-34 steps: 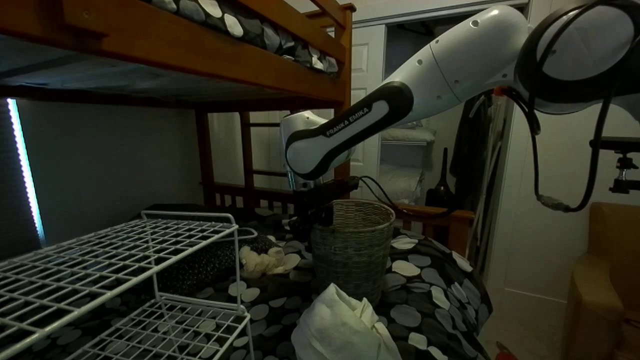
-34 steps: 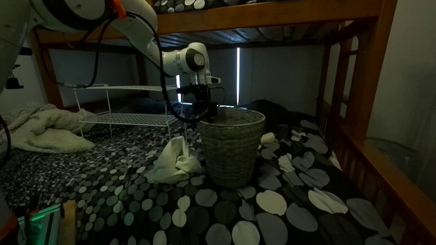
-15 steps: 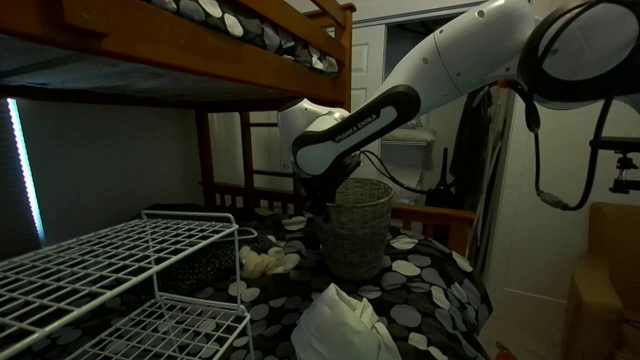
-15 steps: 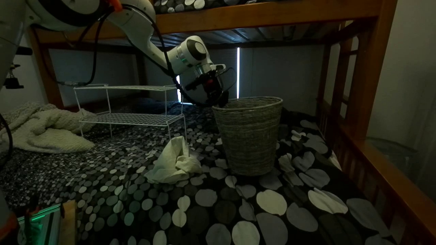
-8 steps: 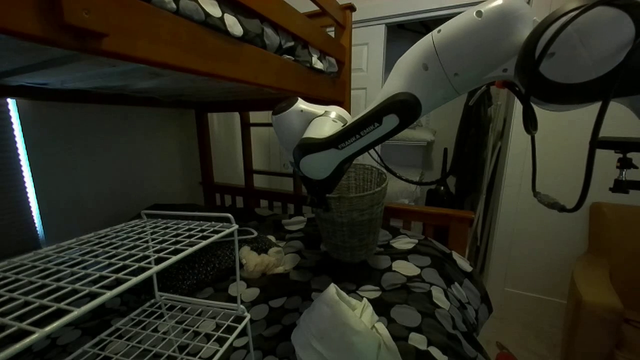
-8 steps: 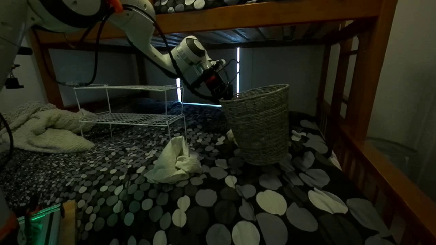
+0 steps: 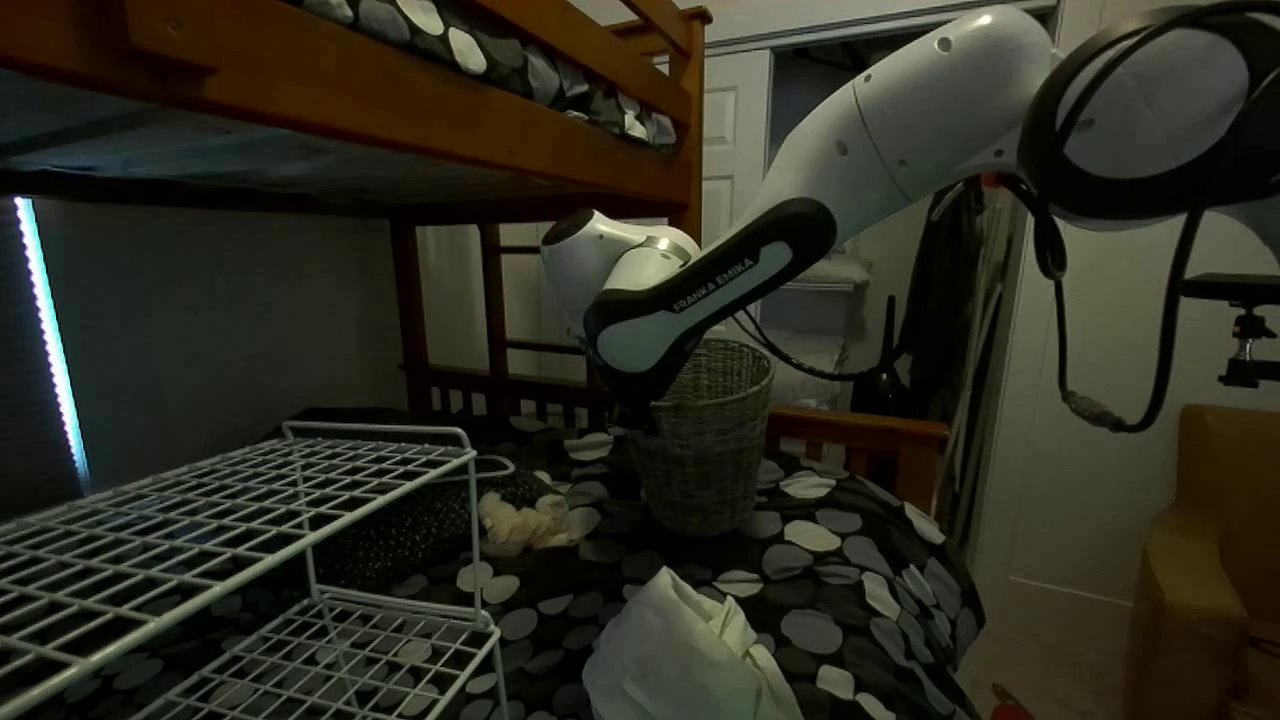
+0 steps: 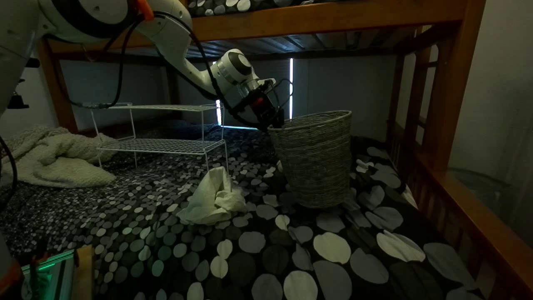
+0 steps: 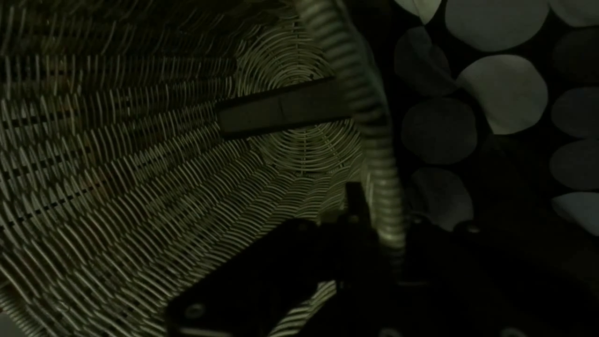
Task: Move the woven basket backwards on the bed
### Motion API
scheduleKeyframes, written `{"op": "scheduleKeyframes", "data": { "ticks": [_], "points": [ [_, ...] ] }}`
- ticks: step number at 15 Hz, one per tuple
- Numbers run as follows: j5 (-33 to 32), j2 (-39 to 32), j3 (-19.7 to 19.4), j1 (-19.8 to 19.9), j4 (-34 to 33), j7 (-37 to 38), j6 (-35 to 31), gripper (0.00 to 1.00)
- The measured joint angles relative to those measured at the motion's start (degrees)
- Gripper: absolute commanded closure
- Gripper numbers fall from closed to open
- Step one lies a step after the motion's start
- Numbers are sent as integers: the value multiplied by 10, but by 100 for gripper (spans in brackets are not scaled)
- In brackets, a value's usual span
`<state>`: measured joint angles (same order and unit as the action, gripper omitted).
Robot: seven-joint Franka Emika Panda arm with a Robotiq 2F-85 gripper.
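Ribbed wicker makes the woven basket [image 8: 312,162], round and tapering, tilted, nearer than the white wire rack [image 8: 162,146] to the slatted wooden edge [image 8: 483,212] of the spotted fabric worktop [image 8: 250,275]; whether its base touches I cannot tell. The black pincer [image 8: 278,120] is closed on the thick coiled rim [image 9: 381,159]. Crumpled pale cloth [image 8: 214,200] lies near.

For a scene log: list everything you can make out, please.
Bunk bed: one, brown, across both exterior views.
Dotted bedding: count unclear, mostly black, both bunks.
Woven basket: one, grey-brown, tilted, over lower bunk.
Wire rack: one, white, lower bunk.
Cloth: one, off-white, near basket.
Fleece: one, cream, near rack.
Fluffy item: one, cream, lower bunk.
Armchair: one, tan, apart from bed.
Door: one, white, beyond bed.
Strip: one, dark, inside basket, unidentified.
Arm: one, white and black, extending to basket.
Gripper: one, black, shut on basket rim.
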<state>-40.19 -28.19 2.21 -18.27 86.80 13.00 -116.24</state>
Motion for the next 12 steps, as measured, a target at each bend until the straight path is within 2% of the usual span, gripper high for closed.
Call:
{"op": "scheduleKeyframes", "data": {
  "ticks": [2,6,12],
  "points": [
    [-13,-20,0,0,-19,-25,-27,98],
    [-43,-70,-8,2,-98,-92,-61,98],
    [-33,-132,-8,31,-182,-191,-132,98]
  ]
}}
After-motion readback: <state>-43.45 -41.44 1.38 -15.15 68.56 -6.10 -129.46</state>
